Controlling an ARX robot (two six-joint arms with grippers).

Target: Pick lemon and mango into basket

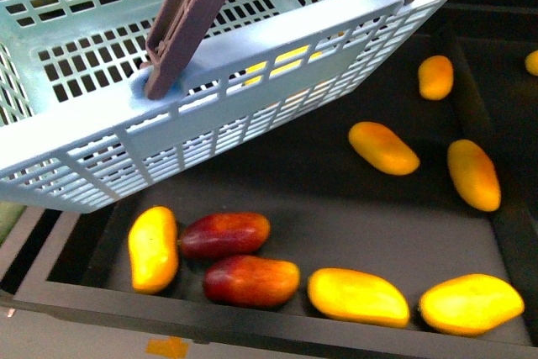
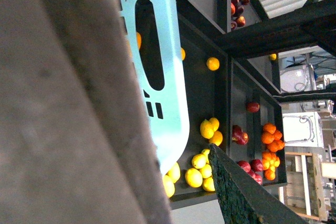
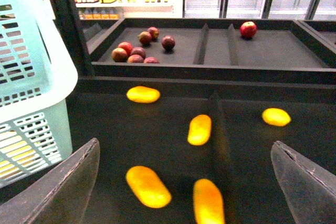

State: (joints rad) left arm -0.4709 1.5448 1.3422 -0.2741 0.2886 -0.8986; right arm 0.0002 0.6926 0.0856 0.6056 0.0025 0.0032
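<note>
We see right gripper [image 3: 184,148] spread wide near the mango [image 3: 148,186], holding nothing; left gripper [image 2: 189,182] beside basket [image 2: 168,103], grip we can't tell.

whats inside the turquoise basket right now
Through the slotted side of the light turquoise plastic basket, yellow patches show, possibly fruit inside or behind it. The wall covers the outline, so which fruit it is cannot be told.
</note>
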